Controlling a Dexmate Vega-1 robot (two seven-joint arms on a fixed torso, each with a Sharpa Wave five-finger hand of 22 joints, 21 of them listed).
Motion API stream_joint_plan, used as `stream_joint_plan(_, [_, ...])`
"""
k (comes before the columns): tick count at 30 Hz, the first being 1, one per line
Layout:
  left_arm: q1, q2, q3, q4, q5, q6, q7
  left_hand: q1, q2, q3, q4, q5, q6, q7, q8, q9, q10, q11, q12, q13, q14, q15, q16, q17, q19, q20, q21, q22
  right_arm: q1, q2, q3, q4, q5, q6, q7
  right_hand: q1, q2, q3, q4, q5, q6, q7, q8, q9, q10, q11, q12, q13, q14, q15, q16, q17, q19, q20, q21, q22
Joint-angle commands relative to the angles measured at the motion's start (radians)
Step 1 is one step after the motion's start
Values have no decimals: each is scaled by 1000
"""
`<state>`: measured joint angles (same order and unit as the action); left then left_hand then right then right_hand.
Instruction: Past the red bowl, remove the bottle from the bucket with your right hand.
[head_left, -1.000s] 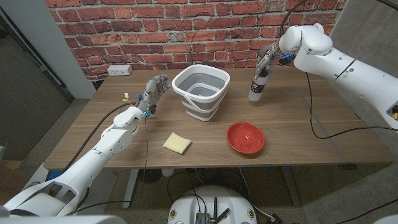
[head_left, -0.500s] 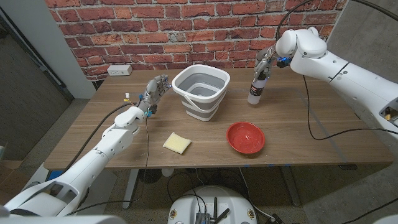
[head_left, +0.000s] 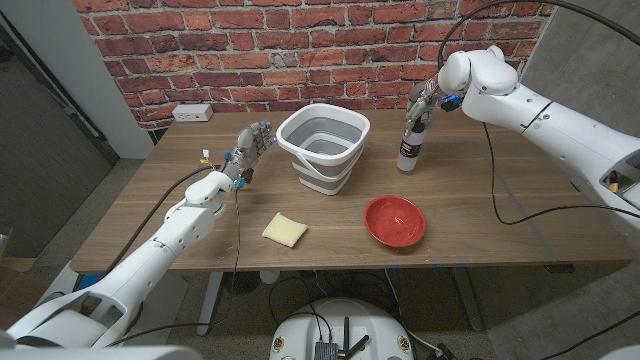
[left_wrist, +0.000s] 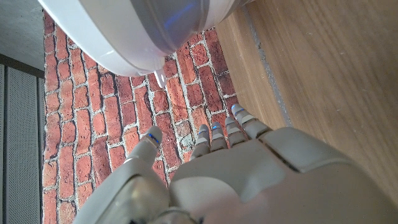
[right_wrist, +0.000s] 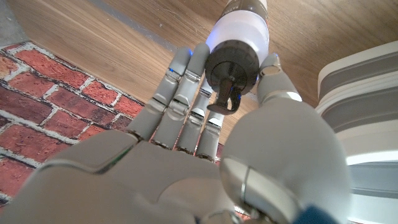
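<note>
right hand | carried bottle lower, slightly toward bucket

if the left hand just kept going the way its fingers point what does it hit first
Likely nothing on the table: the left hand points toward the far edge, passing left of the bucket, so the brick wall comes first. Depth is unclear, though.

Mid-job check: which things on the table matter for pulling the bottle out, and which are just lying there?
In the job:
- bottle, upright, held by the right hand, outside the bucket
- bucket
- red bowl, the marker

Lying about:
- yellow sponge
- left hand, holding nothing
- wall outlet
</note>
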<state>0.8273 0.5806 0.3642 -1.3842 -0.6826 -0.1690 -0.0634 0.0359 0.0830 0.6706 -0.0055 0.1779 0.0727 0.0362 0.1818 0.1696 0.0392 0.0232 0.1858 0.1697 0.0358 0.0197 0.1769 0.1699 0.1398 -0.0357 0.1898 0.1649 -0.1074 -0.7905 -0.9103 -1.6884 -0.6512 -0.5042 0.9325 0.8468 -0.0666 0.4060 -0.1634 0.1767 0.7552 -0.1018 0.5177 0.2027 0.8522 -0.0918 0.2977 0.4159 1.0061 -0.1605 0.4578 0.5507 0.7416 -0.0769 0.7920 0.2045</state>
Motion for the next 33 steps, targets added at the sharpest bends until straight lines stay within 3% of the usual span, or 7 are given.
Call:
stream_joint_plan(1, [-3,-1,2,5,-2,6,0,-10,58,6,0,0,12,-1,0,5,5,1,4,5,3,4,1,2,6,-41,-1,3,15,27,-18,46,-26,39,16,114,101,2,-1,5,2,-9,0,9,60,-71,-8,8,-9,-73,-7,1,-8,-114,11,0])
stream_joint_plan(33, [-22,-17,11,36,-4,6,-14,-11,59,9,3,0,11,-1,0,5,6,1,4,5,5,3,2,2,7,-41,-1,3,15,53,-23,77,-36,63,23,69,87,-22,16,0,-14,1,-8,6,55,-63,-24,23,-20,-69,-22,9,-15,-105,29,-6])
